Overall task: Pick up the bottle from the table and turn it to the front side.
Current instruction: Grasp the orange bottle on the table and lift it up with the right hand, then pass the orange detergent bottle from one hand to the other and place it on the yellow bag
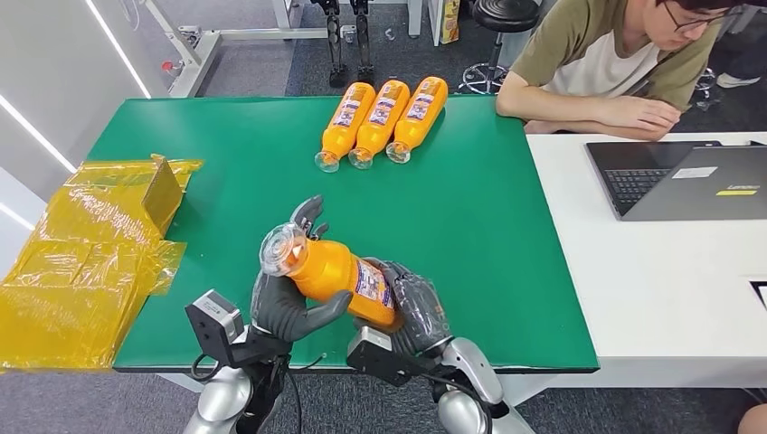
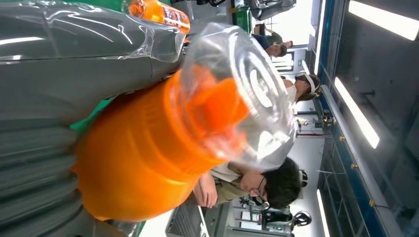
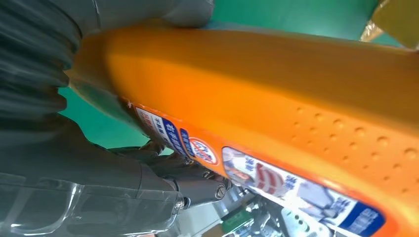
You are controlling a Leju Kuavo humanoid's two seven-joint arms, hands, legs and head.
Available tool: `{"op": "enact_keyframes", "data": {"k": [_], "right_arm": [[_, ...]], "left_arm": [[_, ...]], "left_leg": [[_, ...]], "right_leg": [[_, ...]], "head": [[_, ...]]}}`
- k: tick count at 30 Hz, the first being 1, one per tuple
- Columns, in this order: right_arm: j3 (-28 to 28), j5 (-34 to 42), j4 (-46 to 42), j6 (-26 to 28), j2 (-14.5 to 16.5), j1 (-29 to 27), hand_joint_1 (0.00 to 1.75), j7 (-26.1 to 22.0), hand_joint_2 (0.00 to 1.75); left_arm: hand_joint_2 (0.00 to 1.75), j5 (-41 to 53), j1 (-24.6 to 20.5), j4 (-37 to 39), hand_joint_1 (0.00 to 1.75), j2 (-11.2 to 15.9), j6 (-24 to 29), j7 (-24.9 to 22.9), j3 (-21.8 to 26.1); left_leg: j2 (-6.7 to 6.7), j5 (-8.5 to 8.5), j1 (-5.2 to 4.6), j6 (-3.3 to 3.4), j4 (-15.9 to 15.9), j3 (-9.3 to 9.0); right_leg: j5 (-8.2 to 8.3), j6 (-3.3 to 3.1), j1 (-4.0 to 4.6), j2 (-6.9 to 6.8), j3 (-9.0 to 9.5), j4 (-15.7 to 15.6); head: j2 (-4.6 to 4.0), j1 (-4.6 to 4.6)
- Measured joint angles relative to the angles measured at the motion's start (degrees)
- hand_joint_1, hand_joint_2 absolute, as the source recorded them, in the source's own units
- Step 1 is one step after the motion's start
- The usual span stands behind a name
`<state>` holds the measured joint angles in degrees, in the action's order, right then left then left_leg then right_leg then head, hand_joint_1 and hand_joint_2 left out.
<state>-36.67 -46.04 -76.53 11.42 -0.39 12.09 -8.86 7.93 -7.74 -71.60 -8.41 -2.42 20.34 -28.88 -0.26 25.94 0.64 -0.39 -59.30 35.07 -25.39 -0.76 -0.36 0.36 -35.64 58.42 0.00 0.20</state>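
Bottle (image 1: pixel 330 271) up off the surface (image 1: pixel 488 235), held betw. both my hands near the front edge. Lies tilted, clear cap (image 1: pixel 282 248) toward my left and raised, base toward my right.

L hand (image 1: pixel 288 303): clasping the neck end, thumb under the orange body, fingers up behind the cap. L wrist view: cap (image 2: pixel 247 94) big and close, clear dome over an orange top; orange shoulder of bottle (image 2: pixel 143 163) against my grey thumb.

R hand (image 1: pixel 414 312): wrapped round the base end, fingers over the lower body. Label (image 1: pixel 373 284) faces up and toward me, partly under those fingers. R wrist view: bottle (image 3: pixel 276 98) runs across the frame, label strip (image 3: pixel 257 177) along one side, dimpled patch on the orange wall; dark fingers (image 3: pixel 188 173) pressed to it.

Green mat covers the surface under the bottle.

To my left, at the surface edge: crumpled yellow film (image 1: pixel 86 262) w/ a small tan box (image 1: pixel 163 192) on it.

Mid-far, well apart from me: 3 more bottles (image 1: pixel 383 119) lying side by side, touching, labels up, caps pointing my way.

To the right: white desk (image 1: pixel 651 280) butts against the green surface; open laptop (image 1: pixel 687 176) on it.

Far right: a person (image 1: pixel 624 63) leaning on the desk, forearms folded at its far edge. Black stool (image 1: pixel 502 23) behind.
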Motion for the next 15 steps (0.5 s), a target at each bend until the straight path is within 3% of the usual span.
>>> {"op": "enact_keyframes", "data": {"k": [12, 15], "right_arm": [[-0.7, -0.5, 2.5, -2.7, 0.0, 1.6, 1.75, -0.3, 1.75], [-1.1, -0.6, 3.6, -3.5, 0.2, 2.2, 1.75, -1.0, 1.75]], "left_arm": [[1.75, -1.2, -0.1, 0.0, 0.00, 0.0, -0.1, 0.1, 0.0], [1.75, -2.3, -0.4, 0.0, 1.25, -0.1, -0.9, 0.2, 0.1]], "left_leg": [[0.00, 0.00, 0.00, 0.00, 0.0, 0.00], [0.00, 0.00, 0.00, 0.00, 0.0, 0.00]], "right_leg": [[0.00, 0.00, 0.00, 0.00, 0.00, 0.0], [0.00, 0.00, 0.00, 0.00, 0.00, 0.0]], "head": [[0.00, 0.00], [0.00, 0.00]]}}
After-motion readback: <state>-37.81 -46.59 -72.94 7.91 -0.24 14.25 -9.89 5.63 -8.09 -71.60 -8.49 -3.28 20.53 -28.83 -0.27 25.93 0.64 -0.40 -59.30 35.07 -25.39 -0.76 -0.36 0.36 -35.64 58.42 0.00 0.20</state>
